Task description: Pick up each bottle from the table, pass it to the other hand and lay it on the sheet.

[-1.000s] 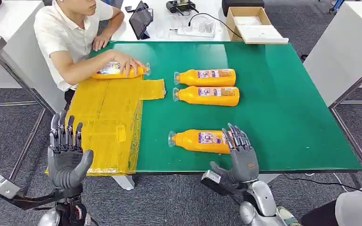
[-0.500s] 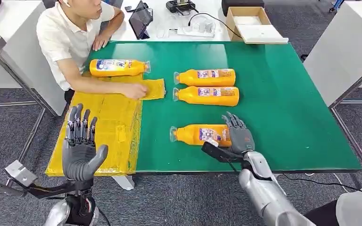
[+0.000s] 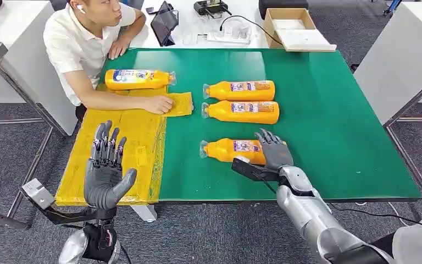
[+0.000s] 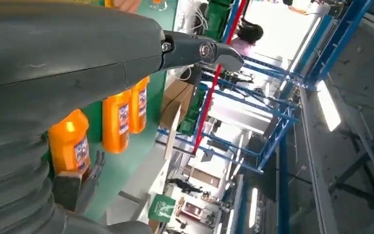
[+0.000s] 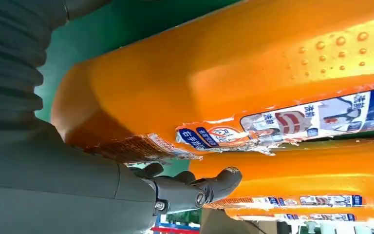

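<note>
Head view puts the right hand (image 3: 275, 150) at the base end of the nearest bottle (image 3: 232, 150), which lies on its side on the green table (image 3: 329, 126) with its long axis running across the robot's front, cap toward the yellow sheet (image 3: 122, 148) and base toward the right. The fingers (image 3: 267, 138) point away along the side of the base end, so the bottle lies directly beside the palm. In the right wrist view the orange body (image 5: 233, 63) sits right against the palm, with the thumb (image 5: 209, 187) reaching beneath it; the fingers look straight, not curled round the bottle, though I cannot tell whether the grip is firm, and the bottle appears to rest on the table.

Two more bottles (image 3: 240, 89) (image 3: 242, 111) lie side by side farther back, parallel to the near one. A fourth (image 3: 138, 78) lies at the far edge of the sheet, just beside a seated person's forearm, whose hand (image 3: 158, 104) rests on the sheet.

The left hand (image 3: 105, 168) is raised over the near part of the sheet, palm upright, fingers spread wide and holding nothing. It stands well apart from the near bottle, on its cap side. My judgement: the right hand is the nearer one by far, and the hand-over calls for the bottle to travel cap-first toward the waiting left palm.
</note>
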